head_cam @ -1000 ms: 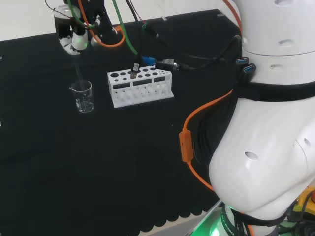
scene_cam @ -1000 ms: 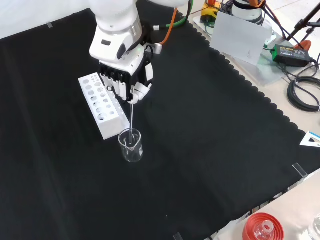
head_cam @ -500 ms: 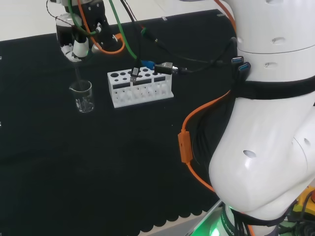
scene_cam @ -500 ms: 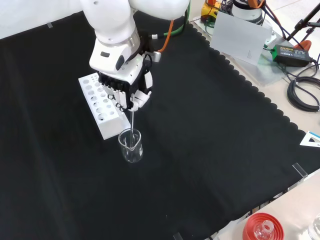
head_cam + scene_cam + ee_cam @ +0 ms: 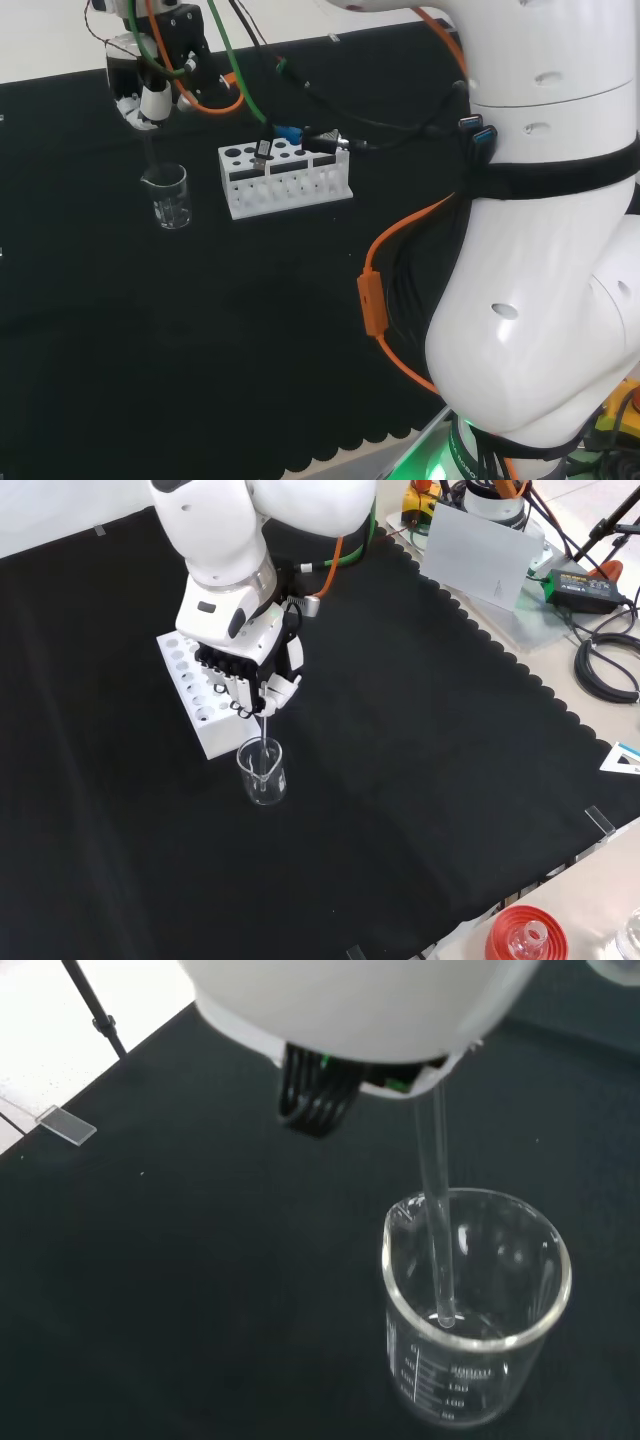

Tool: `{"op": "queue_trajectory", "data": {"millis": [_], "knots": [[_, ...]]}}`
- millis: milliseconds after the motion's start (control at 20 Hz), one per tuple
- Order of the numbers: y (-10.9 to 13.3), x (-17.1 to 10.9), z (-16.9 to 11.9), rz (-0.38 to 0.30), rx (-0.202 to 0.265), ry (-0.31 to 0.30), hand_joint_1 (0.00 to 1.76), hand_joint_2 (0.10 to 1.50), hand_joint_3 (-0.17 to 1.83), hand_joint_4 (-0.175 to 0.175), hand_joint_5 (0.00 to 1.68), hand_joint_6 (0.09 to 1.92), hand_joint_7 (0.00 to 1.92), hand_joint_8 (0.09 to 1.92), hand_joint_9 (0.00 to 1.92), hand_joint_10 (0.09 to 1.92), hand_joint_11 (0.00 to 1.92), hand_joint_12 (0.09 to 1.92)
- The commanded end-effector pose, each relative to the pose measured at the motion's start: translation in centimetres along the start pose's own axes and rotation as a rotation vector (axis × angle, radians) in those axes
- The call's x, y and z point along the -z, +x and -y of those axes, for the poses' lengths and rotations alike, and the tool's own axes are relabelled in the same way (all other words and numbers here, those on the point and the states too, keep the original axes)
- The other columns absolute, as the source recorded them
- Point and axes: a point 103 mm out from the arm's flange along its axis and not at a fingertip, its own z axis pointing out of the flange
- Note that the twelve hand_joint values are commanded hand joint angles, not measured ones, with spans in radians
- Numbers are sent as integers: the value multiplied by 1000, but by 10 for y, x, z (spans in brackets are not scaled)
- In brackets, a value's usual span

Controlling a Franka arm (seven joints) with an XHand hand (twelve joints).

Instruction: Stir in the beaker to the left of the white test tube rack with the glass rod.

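The hand (image 5: 250, 675) pinches the glass rod (image 5: 264, 732) in curled fingers, its lower end dipped inside the clear beaker (image 5: 262, 772), which stands on the counter (image 5: 420, 740) just beside the white test tube rack (image 5: 195, 690).

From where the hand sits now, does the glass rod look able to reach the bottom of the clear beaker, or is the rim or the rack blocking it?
Probably yes. The hand holds the glass rod inside the clear glass beaker, its tip low near the bottom, clear of the rim. The white test tube rack stands beside the beaker, not in the way.
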Motion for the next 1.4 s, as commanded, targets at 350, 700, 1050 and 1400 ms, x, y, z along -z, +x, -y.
{"op": "queue_trajectory", "data": {"millis": [350, 700, 1050, 1400], "knots": [[-38, -2, -11, -31, -18, 15, 1339, 483, 952, -175, 1208, 762, 1447, 686, 1722, 497, 1612, 692], [-57, 2, 12, -59, -68, -10, 1339, 483, 954, -175, 1206, 765, 1445, 690, 1722, 500, 1612, 695], [-46, 4, 35, -51, -80, -17, 1339, 482, 956, -175, 1205, 768, 1444, 694, 1722, 502, 1612, 697], [-19, -2, 42, -32, -62, -13, 1339, 482, 957, -175, 1204, 771, 1443, 697, 1720, 504, 1611, 699]]}}
